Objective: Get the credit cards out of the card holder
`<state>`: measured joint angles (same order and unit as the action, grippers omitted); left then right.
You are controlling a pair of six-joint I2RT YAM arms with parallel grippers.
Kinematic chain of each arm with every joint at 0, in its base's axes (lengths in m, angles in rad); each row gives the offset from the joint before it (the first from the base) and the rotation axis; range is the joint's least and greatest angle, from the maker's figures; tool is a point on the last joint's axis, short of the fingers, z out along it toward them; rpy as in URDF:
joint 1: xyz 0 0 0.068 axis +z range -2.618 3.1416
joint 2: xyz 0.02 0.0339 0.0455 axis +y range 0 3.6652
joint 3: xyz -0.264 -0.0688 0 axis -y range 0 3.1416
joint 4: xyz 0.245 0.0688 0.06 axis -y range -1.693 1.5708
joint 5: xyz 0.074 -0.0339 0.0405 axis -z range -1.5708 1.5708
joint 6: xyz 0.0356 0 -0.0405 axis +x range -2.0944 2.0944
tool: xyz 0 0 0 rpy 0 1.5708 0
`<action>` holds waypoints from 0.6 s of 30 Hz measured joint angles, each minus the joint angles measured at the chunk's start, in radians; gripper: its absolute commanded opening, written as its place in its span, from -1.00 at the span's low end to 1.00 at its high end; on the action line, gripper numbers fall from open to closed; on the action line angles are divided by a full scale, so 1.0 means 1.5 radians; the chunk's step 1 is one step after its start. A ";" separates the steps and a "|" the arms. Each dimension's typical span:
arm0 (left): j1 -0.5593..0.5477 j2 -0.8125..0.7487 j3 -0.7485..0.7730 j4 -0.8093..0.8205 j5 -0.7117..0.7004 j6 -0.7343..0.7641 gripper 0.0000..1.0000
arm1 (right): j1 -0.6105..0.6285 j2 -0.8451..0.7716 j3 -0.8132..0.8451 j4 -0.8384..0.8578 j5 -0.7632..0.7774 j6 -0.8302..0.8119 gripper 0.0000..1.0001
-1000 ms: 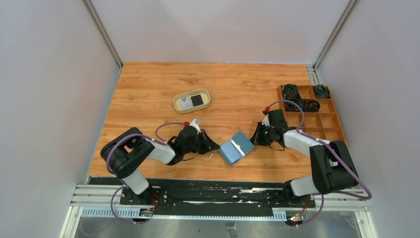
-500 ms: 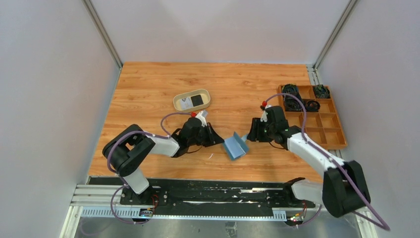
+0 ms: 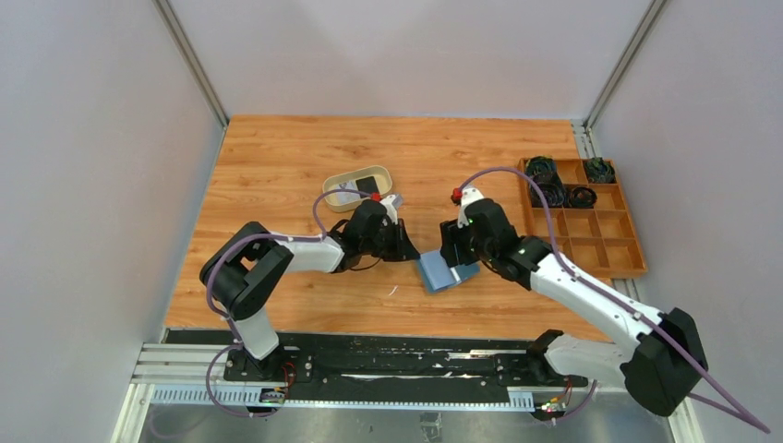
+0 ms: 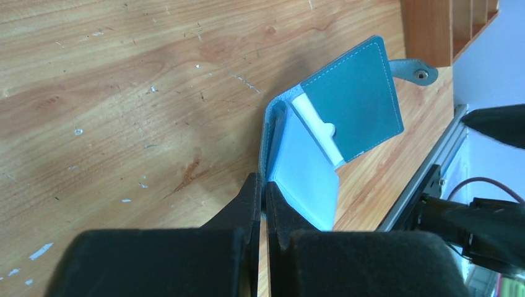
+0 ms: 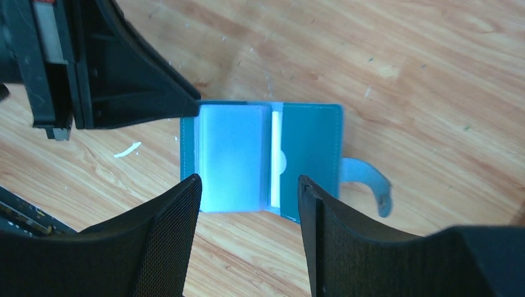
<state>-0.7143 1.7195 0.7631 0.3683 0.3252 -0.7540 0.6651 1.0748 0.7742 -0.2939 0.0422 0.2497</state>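
Card holder (image 3: pixel 447 273) is found on the table between the two arms, spread open, snap tab hanging free to one side. A second ago it lay open; half a second ago it stood half-folded in a V.

Left gripper (image 4: pixel 265 185) is clamped tight on one outer edge of the holder, pinning it.

Right gripper (image 5: pixel 249 181) has been brought over from the right side. It is now held above the open holder, fingers spread wide with nothing between them.

One whitish credit card (image 5: pixel 277 162) is seen in the pocket beside the fold, its edge exposed. Judgement: the holder is now opened and steadied, so this card can be reached. Extraction is not yet begun.

Farther off, the beige oval tray (image 3: pixel 329 185) is noted, with a black card (image 3: pixel 368 185) inside.
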 measured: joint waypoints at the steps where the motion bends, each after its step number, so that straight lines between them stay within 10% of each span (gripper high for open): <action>1: 0.001 0.002 0.004 -0.009 0.003 0.007 -1.00 | 0.013 0.020 0.000 0.001 0.008 -0.002 0.24; 10: 0.012 0.009 0.013 -0.040 0.024 0.030 -1.00 | 0.076 0.123 -0.006 0.025 0.030 -0.003 0.30; 12: 0.013 0.011 0.015 -0.043 0.026 0.030 -1.00 | 0.085 0.141 -0.006 0.033 0.033 -0.003 0.73; 18: 0.017 0.015 0.017 -0.043 0.035 0.032 -1.00 | 0.112 0.185 -0.006 0.057 0.046 -0.004 0.79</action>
<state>-0.6891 1.7420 0.7891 0.3031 0.3775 -0.7063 0.8333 1.3521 0.7650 -0.2085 0.1112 0.2436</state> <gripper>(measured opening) 0.020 0.889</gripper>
